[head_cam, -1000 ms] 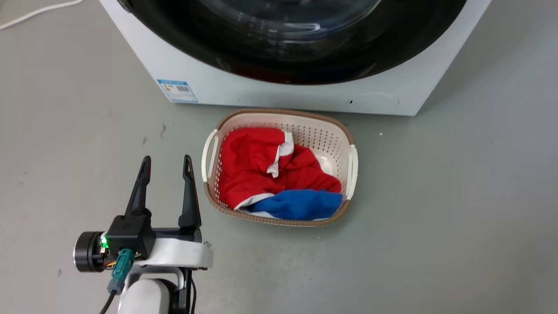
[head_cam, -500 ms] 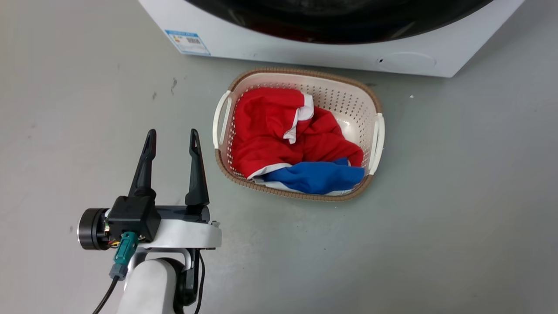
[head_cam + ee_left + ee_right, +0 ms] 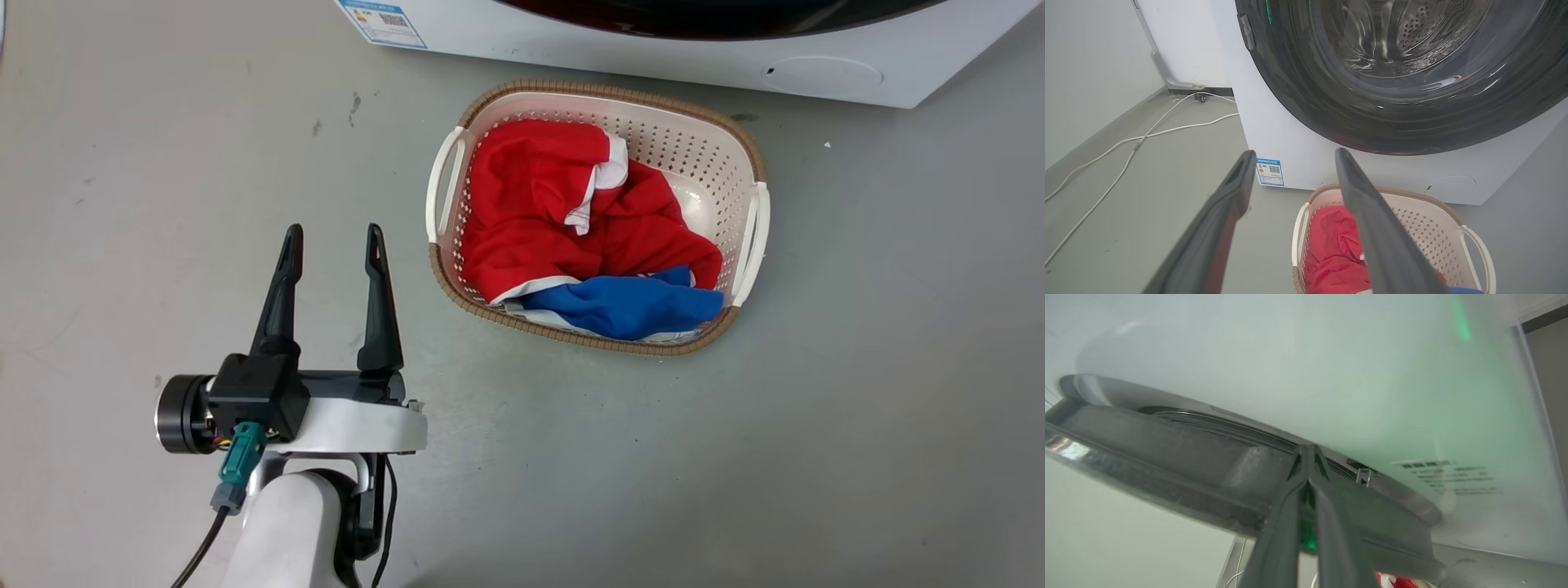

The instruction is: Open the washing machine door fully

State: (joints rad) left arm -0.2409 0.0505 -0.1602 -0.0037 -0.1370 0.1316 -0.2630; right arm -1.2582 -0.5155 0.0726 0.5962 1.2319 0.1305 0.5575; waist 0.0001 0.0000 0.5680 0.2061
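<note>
Well to the left of the left hand, white cables trail across the grey floor toward the wall. The left hand hangs over that floor with its two dark fingers spread wide and nothing between them. Just past its left fingertip in the left wrist view is a small blue sticker, low on the white washing machine that stands ahead of the hand. Above and to the right of the fingertips is the washing machine door, glossy black around a clear glass bowl through which the perforated drum shows. From this side the door lies flat against the front, or very nearly. To the right of the hand, near its right finger but apart from it, a laundry basket stands on the floor just before the machine. It holds a red garment with white trim and a blue garment at the near side. Beyond the basket's far right corner is the round filter cap. The right hand has its fingers pressed together, tip against tip, at the door's edge where the dark rim meets the white front. A small metal latch loop is just to the right of the tips. That view is blurred, and whether the tips reach behind the rim cannot be told.
</note>
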